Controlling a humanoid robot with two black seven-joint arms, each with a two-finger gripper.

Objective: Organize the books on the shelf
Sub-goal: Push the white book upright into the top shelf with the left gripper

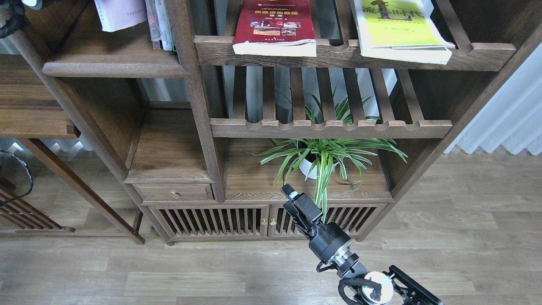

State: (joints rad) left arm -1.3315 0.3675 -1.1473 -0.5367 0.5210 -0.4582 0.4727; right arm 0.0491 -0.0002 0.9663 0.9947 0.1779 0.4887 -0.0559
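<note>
From the head view, the right gripper (291, 194) at the far end of the black right arm hangs low in front of the dark wooden cabinet, pointing up and left, holding nothing; its two fingers lie so close together and so dark that I cannot tell whether they are parted or closed. The left gripper is out of sight; only a bit of black cable and a pale part show at the top left corner. The white paperback with pale lavender cover (123, 13) stands tilted at the back of the solid dark brown plank shelf with the rounded front edge (114, 67), its top cut off by the frame, just beside the thin pale upright volumes (160, 23) against the post. The dark red paperback with small photos (273, 25) lies flat on the upper slatted rack with a scalloped front rail (338, 53), its page edge overhanging the rail, and the yellow-green paperback (398, 27) lies flat well to its right on the same rack. Below, a green striped spider plant in a white pot (324, 154) stands on the cabinet top.
</note>
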